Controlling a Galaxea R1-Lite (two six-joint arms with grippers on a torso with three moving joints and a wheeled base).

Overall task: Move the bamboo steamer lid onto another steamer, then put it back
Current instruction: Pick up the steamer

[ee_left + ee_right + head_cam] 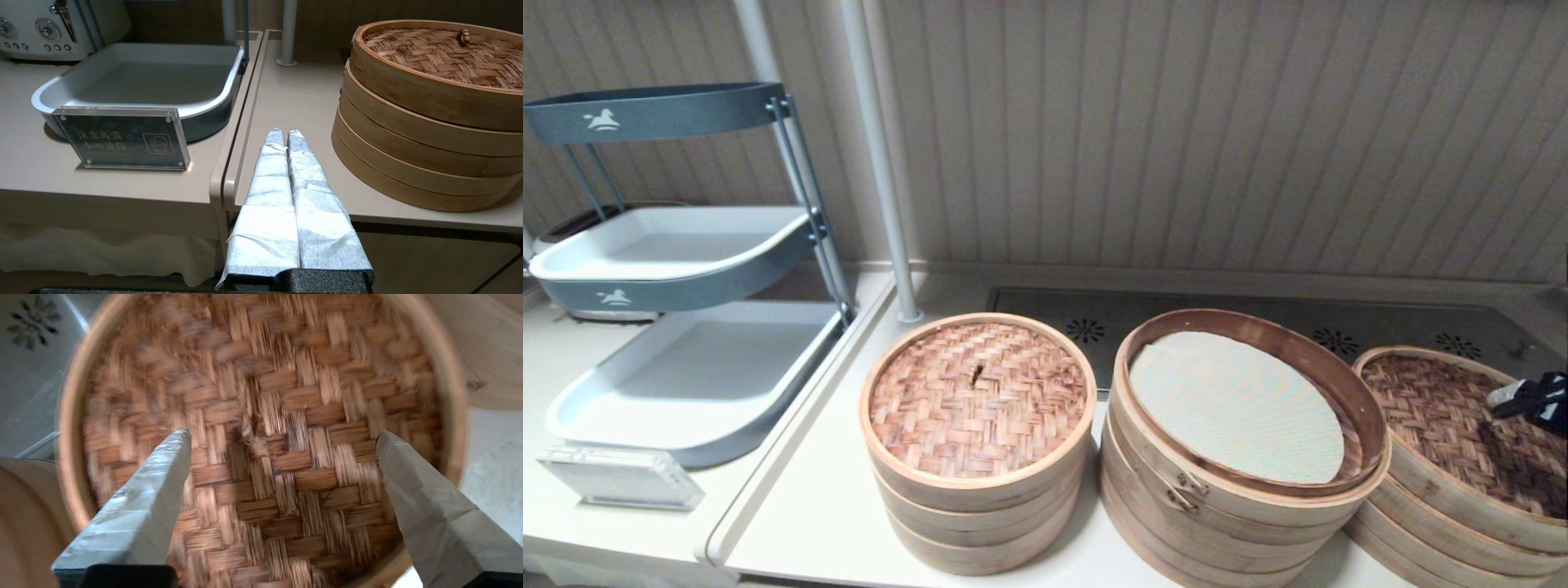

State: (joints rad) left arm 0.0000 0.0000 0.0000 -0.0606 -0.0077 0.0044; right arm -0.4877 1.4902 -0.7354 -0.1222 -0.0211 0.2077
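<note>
The bamboo steamer lid (pixel 1445 425) lies a little tilted on the low, wide steamer stack (pixel 1413 535) at the right, covering that stack's own top. In the right wrist view the lid's reddish-tan weave (pixel 286 477) fills the picture. My right gripper (pixel 282 435) hangs open just above it, one finger either side of the small centre loop (pixel 245 428), holding nothing. In the head view this gripper (pixel 1515 398) enters from the right edge. My left gripper (pixel 282 131) is shut and empty, parked low at the table's front edge.
The tall middle stack (pixel 1168 457) with a metal clasp (pixel 1184 486) stands uncovered, showing a white liner (pixel 1233 404). A narrower three-tier stack (pixel 978 498) with a smaller woven lid is at the left. Further left are a grey tiered rack (pixel 686 376), an acrylic sign (pixel 621 478) and a pole (pixel 882 163).
</note>
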